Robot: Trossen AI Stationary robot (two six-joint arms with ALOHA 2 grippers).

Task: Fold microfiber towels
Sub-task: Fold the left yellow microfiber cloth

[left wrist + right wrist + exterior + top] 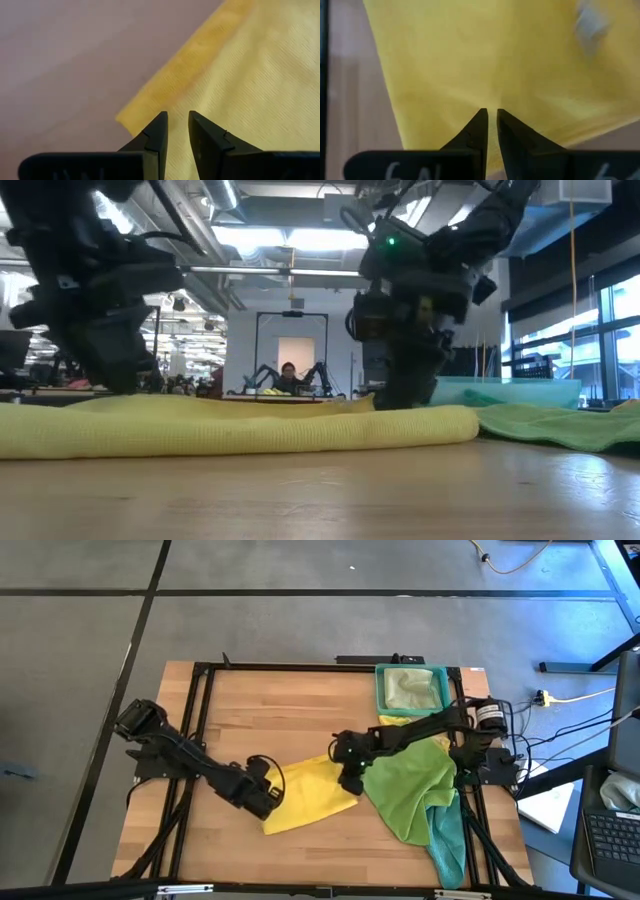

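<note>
— So where is the yellow towel [308, 795]?
— Flat on the tabletop [270, 710], mid-front, between both arms.
— Left end effector [268, 790]?
— At the towel's left edge, fingers slightly apart above the cloth.
— Right end effector [350, 780]?
— At the towel's right edge, fingers nearly together, just over the fabric beside the bright green towel [410, 790].

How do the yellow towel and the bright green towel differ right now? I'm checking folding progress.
The yellow microfiber towel lies mid-table between both tools; the bright green microfiber towel sits rumpled toward the right edge. Yellow lies flatter, green more bunched. The right tool is over only yellow. Both are soft cloths.
</note>
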